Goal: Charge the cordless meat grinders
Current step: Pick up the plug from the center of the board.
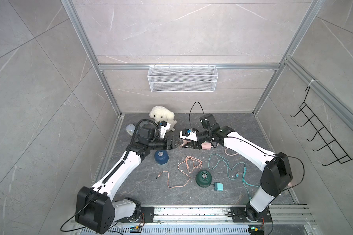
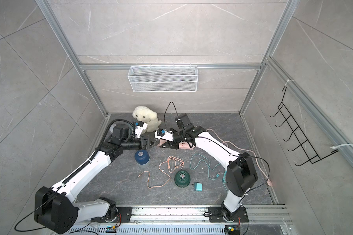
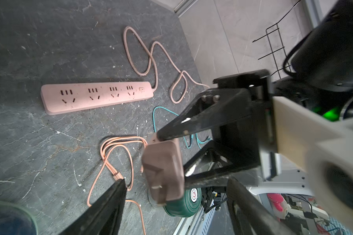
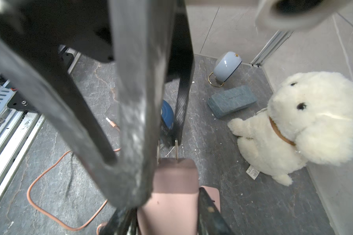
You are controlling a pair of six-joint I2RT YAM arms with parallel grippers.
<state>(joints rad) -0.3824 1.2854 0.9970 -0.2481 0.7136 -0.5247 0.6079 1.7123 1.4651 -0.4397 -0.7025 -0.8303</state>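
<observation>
- Two hands meet tip to tip above the table: the right hand is clamped on a pink plug adapter, whose prongs point at the left hand.
- Left hand's fingers stand apart around those prongs and grip nothing; contact is unclear.
- Navy blue grinder, a squat dome with a flat round metal-centred top, sits upright just beside the left wrist.
- Dark green grinder, same shape, stands nearer the front, between an orange cable and a teal adapter.
</observation>
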